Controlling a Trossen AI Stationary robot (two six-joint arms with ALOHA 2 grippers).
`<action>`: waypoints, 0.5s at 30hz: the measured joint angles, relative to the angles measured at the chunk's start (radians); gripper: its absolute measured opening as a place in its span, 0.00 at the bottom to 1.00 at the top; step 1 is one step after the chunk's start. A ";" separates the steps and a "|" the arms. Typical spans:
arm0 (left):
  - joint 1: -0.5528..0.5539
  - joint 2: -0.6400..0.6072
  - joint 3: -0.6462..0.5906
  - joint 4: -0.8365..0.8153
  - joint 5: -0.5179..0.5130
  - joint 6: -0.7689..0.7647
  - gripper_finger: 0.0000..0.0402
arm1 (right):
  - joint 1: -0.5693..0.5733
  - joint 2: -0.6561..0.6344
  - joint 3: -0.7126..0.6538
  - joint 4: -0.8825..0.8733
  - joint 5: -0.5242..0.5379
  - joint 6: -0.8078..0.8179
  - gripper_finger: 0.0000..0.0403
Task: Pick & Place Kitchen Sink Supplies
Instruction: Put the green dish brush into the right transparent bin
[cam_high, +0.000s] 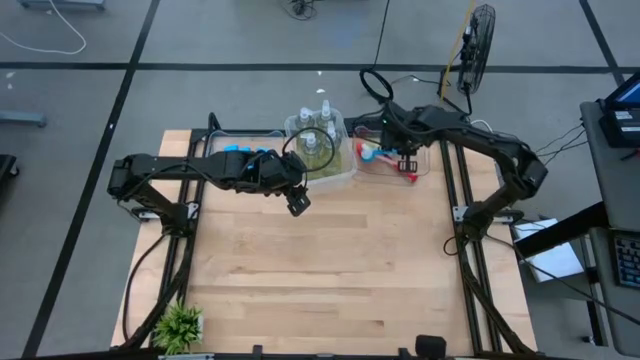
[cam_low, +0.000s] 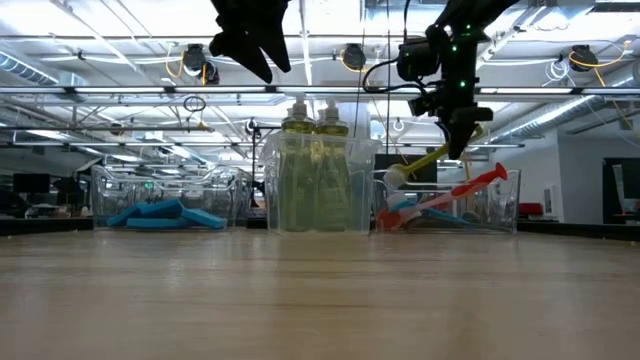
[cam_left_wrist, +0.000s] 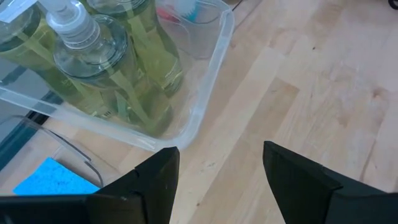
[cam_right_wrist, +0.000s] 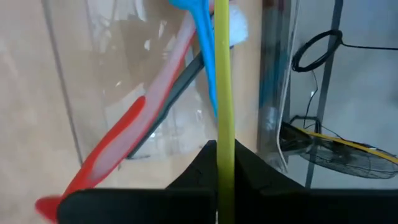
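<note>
Red brush (cam_right_wrist: 99, 165) tip beyond edge

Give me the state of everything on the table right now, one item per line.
Pump bottles: upright in the middle bin.
Blue sponges: lying in their bin.
Yellow-green brush: gripped, over the brush bin.
Red brush: leaning in the bin.
Left tool: open, empty.
Right tool: shut on the brush.

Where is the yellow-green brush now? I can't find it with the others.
The right gripper holds the yellow-green brush over the right-hand bin, above the red brush, in the high view's upper right.
</note>
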 joint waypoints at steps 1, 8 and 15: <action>0.000 0.000 0.000 0.000 0.001 0.000 0.58 | -0.003 0.006 0.000 0.004 0.000 -0.001 0.02; -0.001 0.000 0.000 0.000 0.022 0.003 0.58 | -0.033 0.059 0.000 0.004 -0.004 0.012 0.02; -0.001 0.000 0.000 0.000 0.029 0.010 0.58 | -0.052 0.087 0.000 0.006 -0.063 0.045 0.02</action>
